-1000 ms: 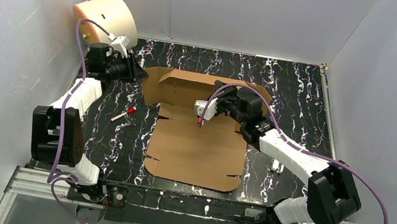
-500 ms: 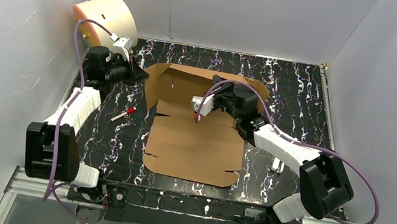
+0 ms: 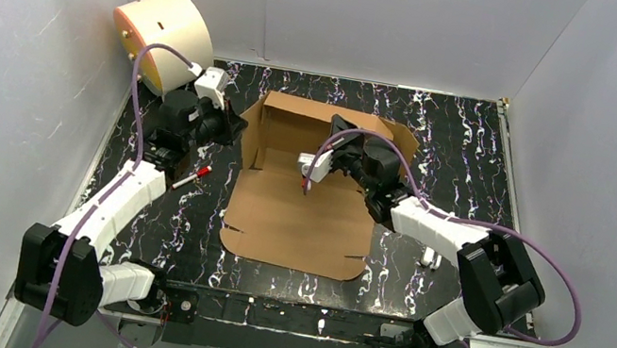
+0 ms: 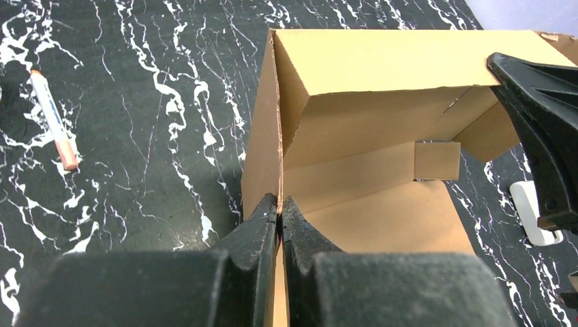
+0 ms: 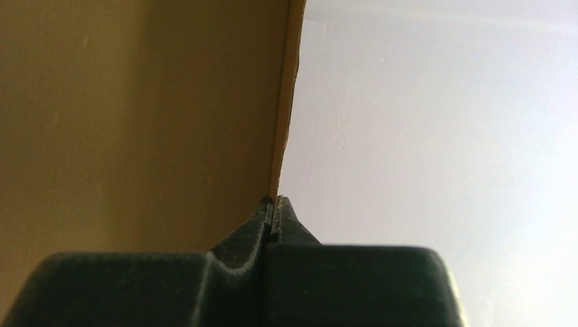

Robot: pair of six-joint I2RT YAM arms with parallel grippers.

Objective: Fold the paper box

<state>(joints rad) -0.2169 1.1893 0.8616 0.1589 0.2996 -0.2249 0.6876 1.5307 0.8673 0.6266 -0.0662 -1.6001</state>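
At the far left corner a cream drum with an orange face (image 3: 165, 24) lies tipped on its side, on the black marble table (image 3: 465, 135). Just in front of it the left gripper (image 3: 242, 129) reaches in toward the paper box (image 3: 301, 221). Its fingers (image 4: 262, 221) are pinched together on the near edge of the box's left side flap, which stands upright. A white marker with a red cap (image 3: 191, 177) lies on the marble between the left arm and the box, apart from both.

The box sits mid-table. Its wide base and front panel lie flat toward the arms, and its back panel is raised against the far side.

The right gripper (image 3: 338, 125) comes in over that back panel. Its wrist view shows the jaws closed on a thin cardboard edge (image 5: 283, 102), probably the back panel's, though the close view does not settle which. A small white object (image 3: 430, 256) lies on the marble right of the box.
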